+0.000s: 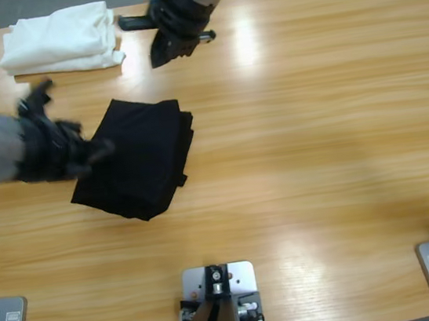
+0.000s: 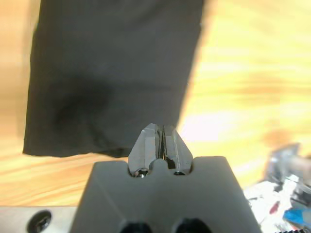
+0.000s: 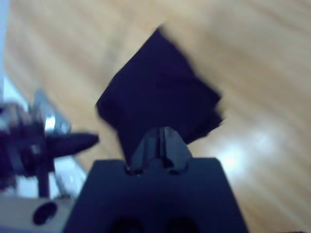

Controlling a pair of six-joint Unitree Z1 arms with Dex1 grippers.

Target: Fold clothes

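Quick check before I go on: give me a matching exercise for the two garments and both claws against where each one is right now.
Things:
1. black polo shirt
2. white garment pile
3. left claw
4. right claw

Places:
A. far left end of the table, at its back edge
B. beside the white pile, apart from the shirt
C. folded, left of the table's middle
D. at the shirt's left edge

Pairs: 1-C, 2-A, 3-D, 4-B

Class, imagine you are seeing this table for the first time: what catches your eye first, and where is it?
A folded black shirt lies left of the table's middle, dark against the pale wood. The left pincer is at its left edge, jaws shut, and the right pincer hangs above the far edge beside a folded white garment pile.
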